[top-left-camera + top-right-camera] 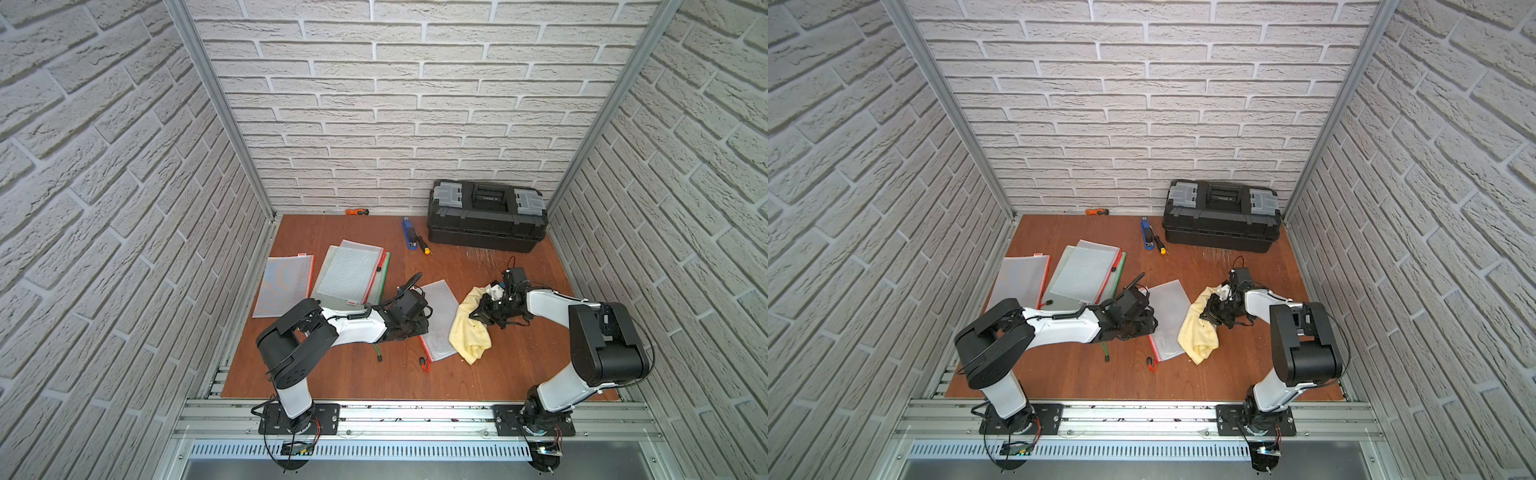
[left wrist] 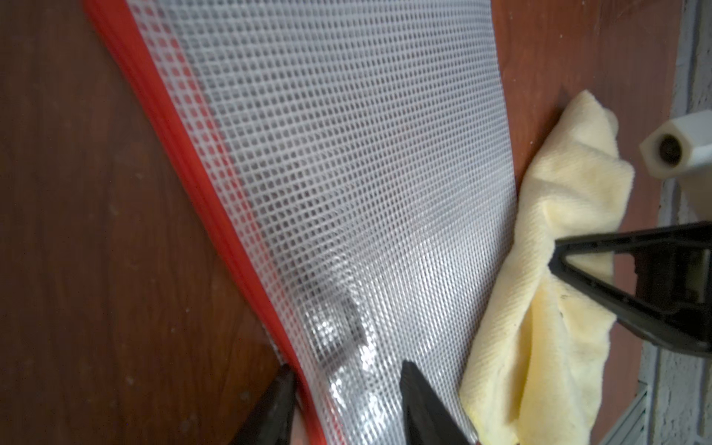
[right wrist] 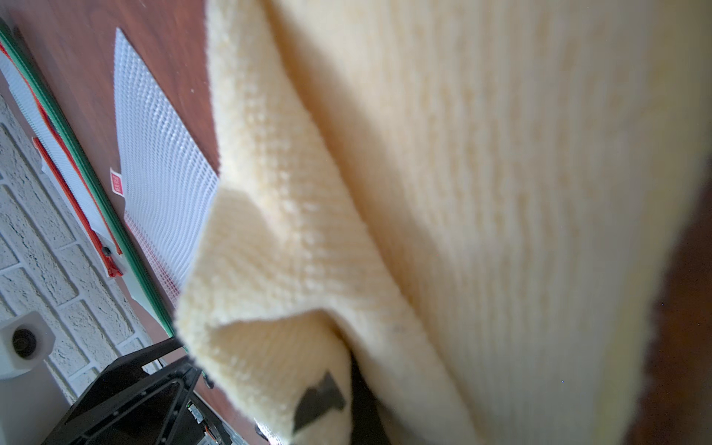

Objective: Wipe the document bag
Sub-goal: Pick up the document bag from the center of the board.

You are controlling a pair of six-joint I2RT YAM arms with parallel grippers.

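Two grippers, one mesh document bag [image 1: 439, 320] lying mid-way across the wooden table [image 1: 415, 378].
So the left gripper [image 2: 346, 371] had its jaws apart around the red zip edge, not pinching, and the right gripper [image 1: 481, 311] was clamped on a yellow cloth [image 1: 469, 338] touching the bag's other side.

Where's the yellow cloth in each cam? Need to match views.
Top view: crumpled pale yellow cloth, right of centre, against the clear mesh red-zippered document bag.
Top view: cloth slightly nearer centre.
Left wrist: cloth along the bag's plain edge, opposite the red zipper.
Right wrist: cloth close up, filling most of the frame.
Shared landmark: that bag, beside the cloth in every view.
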